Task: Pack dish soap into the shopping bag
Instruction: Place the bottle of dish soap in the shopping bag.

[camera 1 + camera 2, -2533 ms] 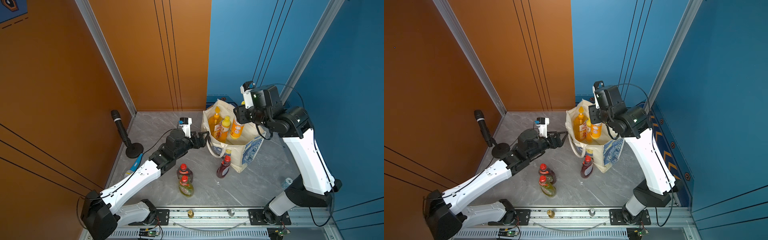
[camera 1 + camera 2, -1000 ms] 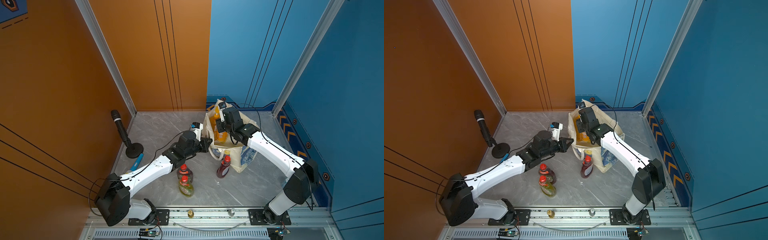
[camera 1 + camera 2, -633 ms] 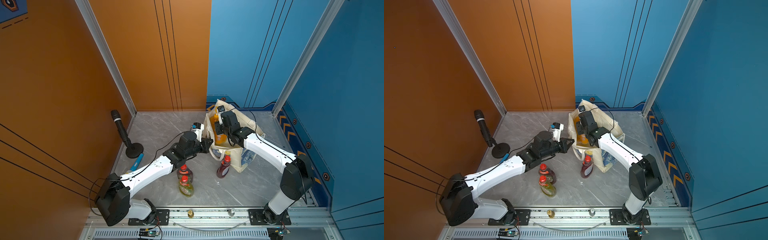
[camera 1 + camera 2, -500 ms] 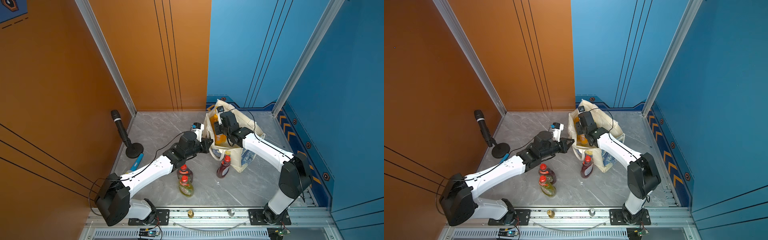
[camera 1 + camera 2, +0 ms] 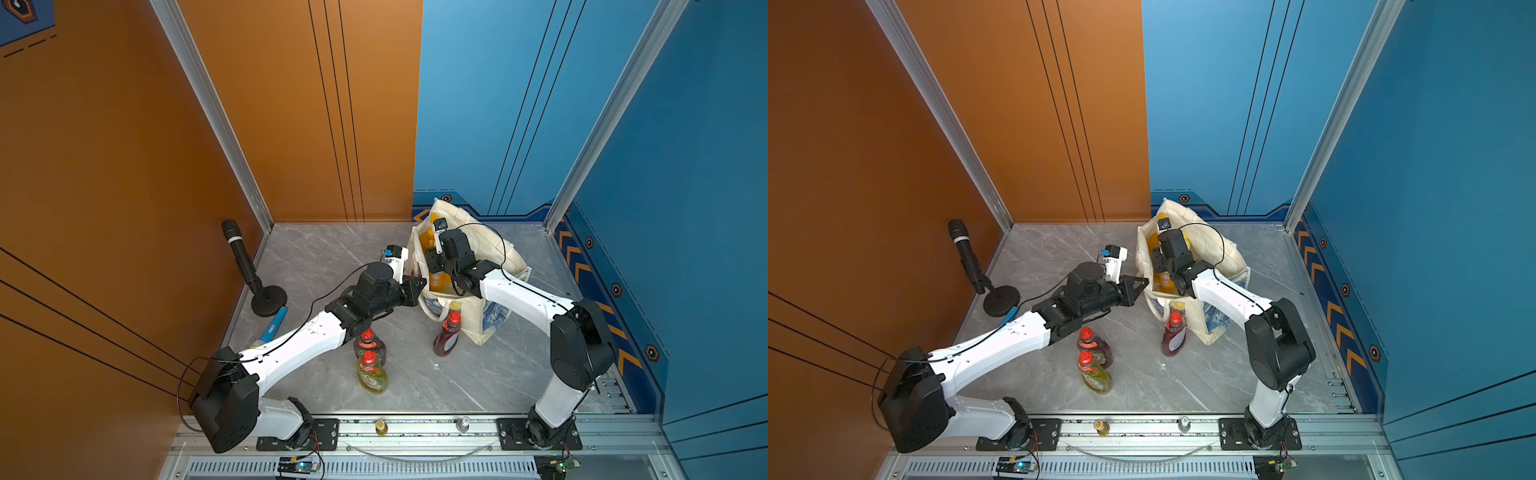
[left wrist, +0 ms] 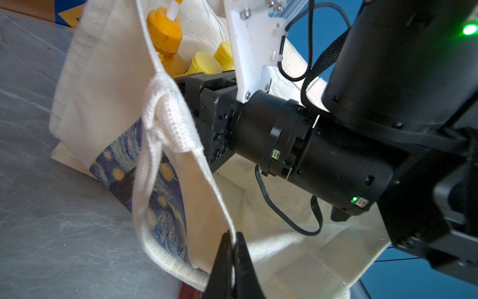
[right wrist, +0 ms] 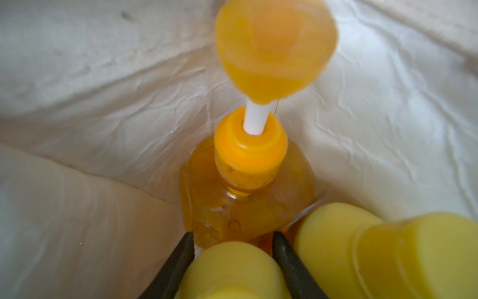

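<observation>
- Grey marble bench (image 5: 324, 257), orange and blue walls around it.
- My left gripper (image 6: 232, 240) is pressed together on the shopping bag (image 6: 108, 90) rim, pinching the fabric.
- My right gripper (image 7: 232, 235) is inside the bag, clamped on a yellow-capped bottle (image 7: 227, 271) right beside the pump bottle (image 7: 248, 202).
- Top views: dark red bottle (image 5: 446, 338) at the bag's 6 o'clock, second dark red bottle (image 5: 374, 348) and yellow-green bottle (image 5: 372, 376) around 7 o'clock.

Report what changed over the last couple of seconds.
The right gripper, which held the yellow-capped bottle above the shopping bag, has lowered it inside beside the pump bottle, still gripping it. The left gripper moved in and pinched shut on the bag's rim. Unmoved: the dark red bottle by the bag, the other dark red bottle, the yellow-green bottle, the microphone.
</observation>
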Controlling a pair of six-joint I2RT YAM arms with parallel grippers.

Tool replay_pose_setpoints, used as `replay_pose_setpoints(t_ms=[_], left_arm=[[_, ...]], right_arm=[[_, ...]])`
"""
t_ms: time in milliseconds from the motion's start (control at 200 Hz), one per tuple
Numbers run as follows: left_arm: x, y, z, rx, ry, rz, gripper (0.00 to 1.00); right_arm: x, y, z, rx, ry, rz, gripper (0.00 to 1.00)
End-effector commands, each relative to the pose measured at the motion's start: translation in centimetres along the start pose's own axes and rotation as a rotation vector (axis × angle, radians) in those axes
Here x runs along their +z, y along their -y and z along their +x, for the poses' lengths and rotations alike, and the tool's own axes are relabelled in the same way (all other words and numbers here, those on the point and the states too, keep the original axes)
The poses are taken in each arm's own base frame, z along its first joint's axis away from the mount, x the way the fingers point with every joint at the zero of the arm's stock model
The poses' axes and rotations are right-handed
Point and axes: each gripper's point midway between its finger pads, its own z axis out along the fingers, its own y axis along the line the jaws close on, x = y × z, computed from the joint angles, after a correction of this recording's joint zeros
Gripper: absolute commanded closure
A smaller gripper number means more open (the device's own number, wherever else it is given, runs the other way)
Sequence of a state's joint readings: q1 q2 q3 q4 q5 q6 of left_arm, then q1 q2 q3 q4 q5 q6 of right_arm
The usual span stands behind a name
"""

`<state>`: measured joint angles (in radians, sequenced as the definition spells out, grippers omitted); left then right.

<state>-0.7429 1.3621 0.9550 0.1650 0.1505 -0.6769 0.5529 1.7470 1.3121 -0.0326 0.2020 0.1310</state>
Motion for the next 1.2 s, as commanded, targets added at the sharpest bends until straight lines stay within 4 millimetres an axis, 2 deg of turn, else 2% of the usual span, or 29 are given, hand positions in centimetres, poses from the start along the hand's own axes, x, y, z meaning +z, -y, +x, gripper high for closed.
replay_pose_setpoints(t_ms=[0,60,240,420,781,1076,1196], left_arm=[[-0.3,1.4,0.1,0.035,-0.007,0.036,0.99],[-0.3,1.2,0.2,0.035,-0.007,0.032,0.99],[-0.3,1.0,0.4,0.029,-0.011,0.025,0.98],[-0.2,0.9,0.5,0.028,-0.012,0.023,0.97],[-0.1,1.0,0.4,0.027,-0.015,0.029,0.97],[0.0,0.9,0.6,0.027,-0.021,0.028,0.98],[-0.1,1.0,0.5,0.028,-0.017,0.029,0.99]], right_arm=[[-0.4,0.3,-1.5,0.050,0.057,-0.016,0.56],[-0.5,0.2,-1.5,0.048,0.052,-0.022,0.48],[-1.3,0.0,-2.2,0.052,0.060,-0.040,0.33],[-2.6,-0.2,-3.3,0.053,0.076,-0.047,0.25],[-5.1,-0.7,-5.7,0.051,0.109,-0.058,0.23],[-6.8,-0.5,-5.8,0.064,0.075,-0.036,0.25],[-7.6,0.2,-5.5,0.098,0.037,0.001,0.26]])
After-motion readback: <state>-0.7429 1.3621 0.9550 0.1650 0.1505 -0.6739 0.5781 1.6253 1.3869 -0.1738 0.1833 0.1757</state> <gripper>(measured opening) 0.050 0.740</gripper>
